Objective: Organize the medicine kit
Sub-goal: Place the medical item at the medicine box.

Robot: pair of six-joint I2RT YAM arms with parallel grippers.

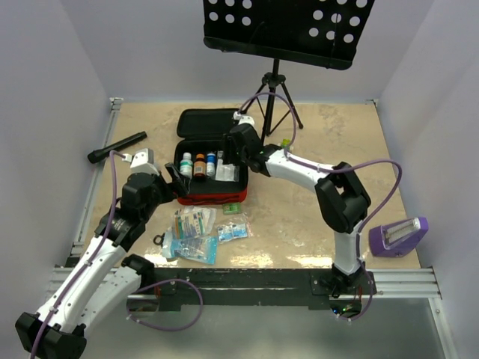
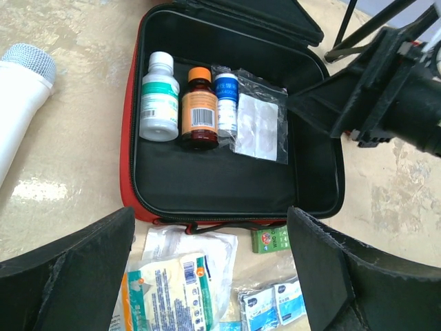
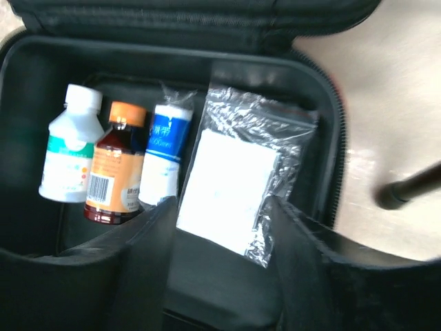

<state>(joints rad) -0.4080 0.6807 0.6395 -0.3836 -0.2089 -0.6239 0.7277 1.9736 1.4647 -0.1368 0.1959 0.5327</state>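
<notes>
1. The left gripper [image 2: 210,217] is nearest in its wrist view. Its dark fingers fill both lower corners, spread wide with nothing between them, and it hovers over the near edge of the case.
2. The medicine kit [image 1: 209,198] lies open toward the back of the table [image 1: 314,224], left of centre, with its lid [image 1: 206,121] folded away from the arms.
3. Along the far wall of its black lining lie a white bottle [image 2: 158,96], an amber bottle [image 2: 199,107] and a blue-labelled bottle [image 2: 225,103], side by side.
4. Just right of them lies a clear bag holding a white pad [image 2: 258,124].
5. The right gripper [image 3: 220,203] reaches into the case over that bag. Its jaws stand parted, and the bag's lower end shows between the tips, apparently not pinched.
6. By my reading the job is partly done: four items are inside, and the near half of the case is bare.
7. Left to pack are a heap of loose packets [image 1: 196,232] in front of the case and a small green box [image 2: 271,239] touching its front wall.
8. The lid is not yet closed or zipped.
</notes>
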